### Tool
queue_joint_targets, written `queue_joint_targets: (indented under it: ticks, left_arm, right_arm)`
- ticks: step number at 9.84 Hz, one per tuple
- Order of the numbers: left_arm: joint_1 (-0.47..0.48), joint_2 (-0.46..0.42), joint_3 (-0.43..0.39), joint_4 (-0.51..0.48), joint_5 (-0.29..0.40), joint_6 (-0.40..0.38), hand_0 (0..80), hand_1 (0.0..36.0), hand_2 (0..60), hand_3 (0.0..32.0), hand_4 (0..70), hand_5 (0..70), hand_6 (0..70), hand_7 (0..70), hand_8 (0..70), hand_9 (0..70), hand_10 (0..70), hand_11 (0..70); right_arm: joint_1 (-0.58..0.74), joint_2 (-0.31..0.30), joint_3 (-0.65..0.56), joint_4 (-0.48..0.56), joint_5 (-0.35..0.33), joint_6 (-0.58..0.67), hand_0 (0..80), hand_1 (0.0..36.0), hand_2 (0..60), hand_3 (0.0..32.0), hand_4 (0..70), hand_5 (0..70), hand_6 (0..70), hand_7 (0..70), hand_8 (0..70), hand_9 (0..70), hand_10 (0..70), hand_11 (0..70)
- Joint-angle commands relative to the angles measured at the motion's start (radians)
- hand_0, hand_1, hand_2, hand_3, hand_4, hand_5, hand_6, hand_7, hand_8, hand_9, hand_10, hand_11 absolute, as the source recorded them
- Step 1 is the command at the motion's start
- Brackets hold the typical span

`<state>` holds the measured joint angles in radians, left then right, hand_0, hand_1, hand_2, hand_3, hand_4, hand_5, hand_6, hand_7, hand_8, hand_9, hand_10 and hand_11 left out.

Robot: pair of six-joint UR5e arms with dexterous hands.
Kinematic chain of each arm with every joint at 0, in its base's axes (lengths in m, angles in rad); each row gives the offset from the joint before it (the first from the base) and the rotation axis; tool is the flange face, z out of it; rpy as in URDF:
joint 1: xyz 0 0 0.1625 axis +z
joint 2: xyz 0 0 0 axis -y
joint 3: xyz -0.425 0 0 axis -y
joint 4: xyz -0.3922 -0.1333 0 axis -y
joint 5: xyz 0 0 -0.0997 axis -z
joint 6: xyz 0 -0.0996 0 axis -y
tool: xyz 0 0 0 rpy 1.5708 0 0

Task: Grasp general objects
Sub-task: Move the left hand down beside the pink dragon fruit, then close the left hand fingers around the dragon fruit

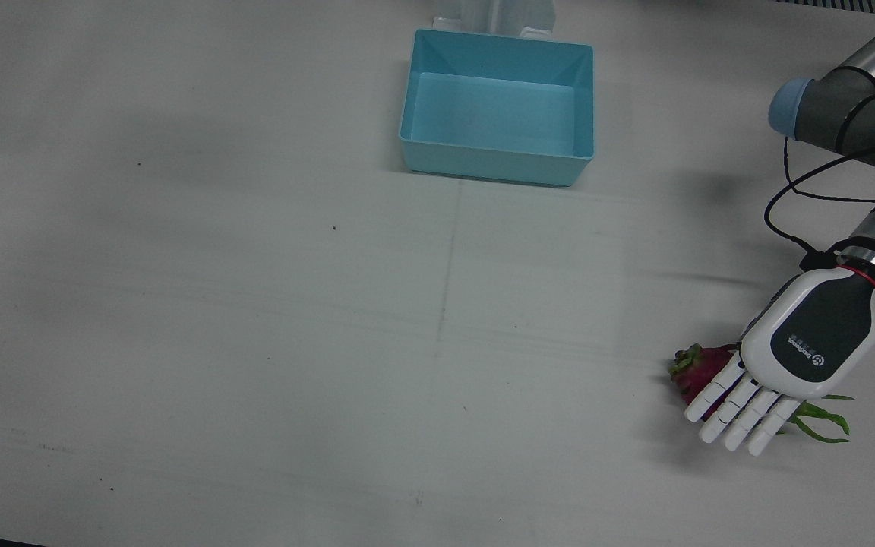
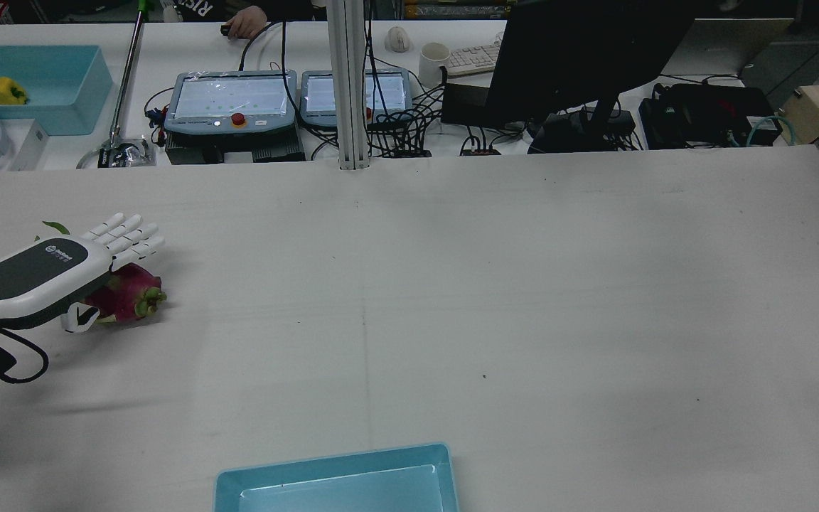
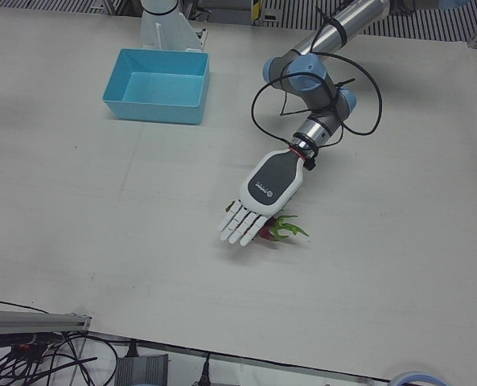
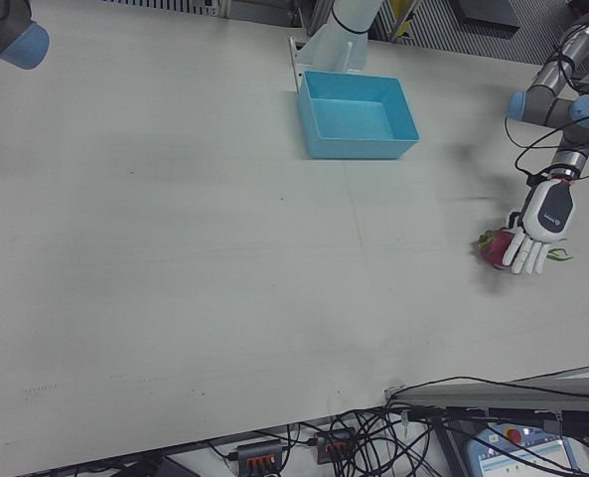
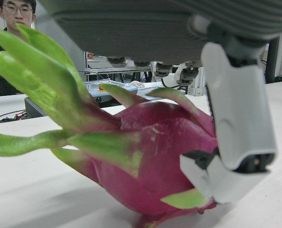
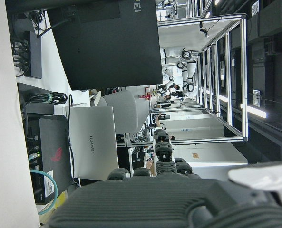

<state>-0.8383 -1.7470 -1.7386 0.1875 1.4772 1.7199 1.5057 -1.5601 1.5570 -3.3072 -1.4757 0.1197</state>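
The left hand (image 2: pixel 61 267) hovers palm-down over the dragon fruit (image 2: pixel 125 295), fingers (image 1: pixel 741 406) stretched flat and apart, holding nothing; the thumb (image 5: pixel 236 142) hangs just beside the fruit's flank, perhaps touching. The fruit lies on the desk (image 1: pixel 255 304) under the palm, green leaves (image 1: pixel 825 422) poking out beyond the little finger. If the fingers curl from this height, they may close on leaves only, or the thumb may roll the fruit away. The right hand is open and empty.
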Motion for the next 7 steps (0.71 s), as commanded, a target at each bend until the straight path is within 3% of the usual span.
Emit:
queue_joint_targets:
  ticks: [1,4,6,7]
  left_arm:
    - [0.005,-0.023,0.001,0.016,0.000,0.046,80.0,36.0,60.0,0.0,0.0,0.0,0.0,9.3,0.0,0.4,0.0,0.0]
    - [0.008,-0.069,0.031,0.032,-0.002,0.047,80.0,36.0,60.0,0.0,0.0,0.0,0.0,12.1,0.0,1.0,0.0,0.0]
    - [0.008,-0.137,0.114,0.049,-0.002,0.049,80.0,36.0,60.0,0.0,0.0,0.0,0.0,8.8,0.0,0.3,0.0,0.0]
    - [0.008,-0.141,0.114,0.050,-0.002,0.072,80.0,36.0,60.0,0.0,0.0,0.0,0.0,8.7,0.0,0.3,0.0,0.0]
  right_arm:
    - [0.001,0.000,0.000,0.000,0.000,0.000,0.0,0.0,0.0,0.0,0.0,0.0,0.0,0.0,0.0,0.0,0.0,0.0]
    - [0.001,0.000,0.000,0.000,0.000,0.000,0.0,0.0,0.0,0.0,0.0,0.0,0.0,0.0,0.0,0.0,0.0,0.0]
    - [0.001,0.000,0.000,0.002,0.000,0.000,0.0,0.0,0.0,0.0,0.0,0.0,0.0,0.0,0.0,0.0,0.0,0.0]
    - [-0.001,0.000,0.000,0.000,0.000,0.000,0.0,0.0,0.0,0.0,0.0,0.0,0.0,0.0,0.0,0.0,0.0,0.0]
